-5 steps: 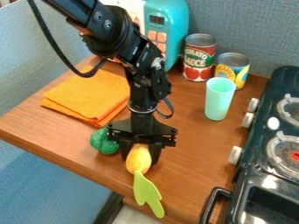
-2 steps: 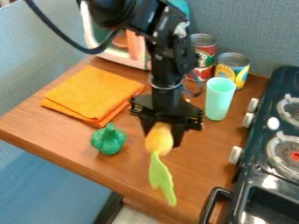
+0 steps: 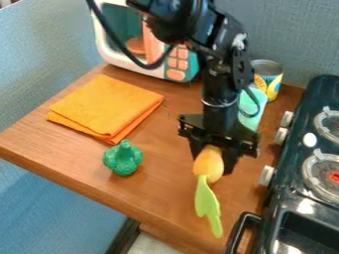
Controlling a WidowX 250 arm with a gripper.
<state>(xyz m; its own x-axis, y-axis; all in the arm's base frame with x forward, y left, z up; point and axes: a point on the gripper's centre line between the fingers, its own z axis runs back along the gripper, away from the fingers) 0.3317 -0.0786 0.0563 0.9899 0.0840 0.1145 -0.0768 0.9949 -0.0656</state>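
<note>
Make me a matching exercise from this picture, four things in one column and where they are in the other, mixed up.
1. Cloth
2. Dark green toy
3. Cup
4. Orange toy with light-green leaf

A. Partly behind the arm
B. Held in the gripper
C. Lying folded on the table
D. Between the folded item and the table's near edge

Pairs: 1-C, 2-D, 3-A, 4-B
</note>
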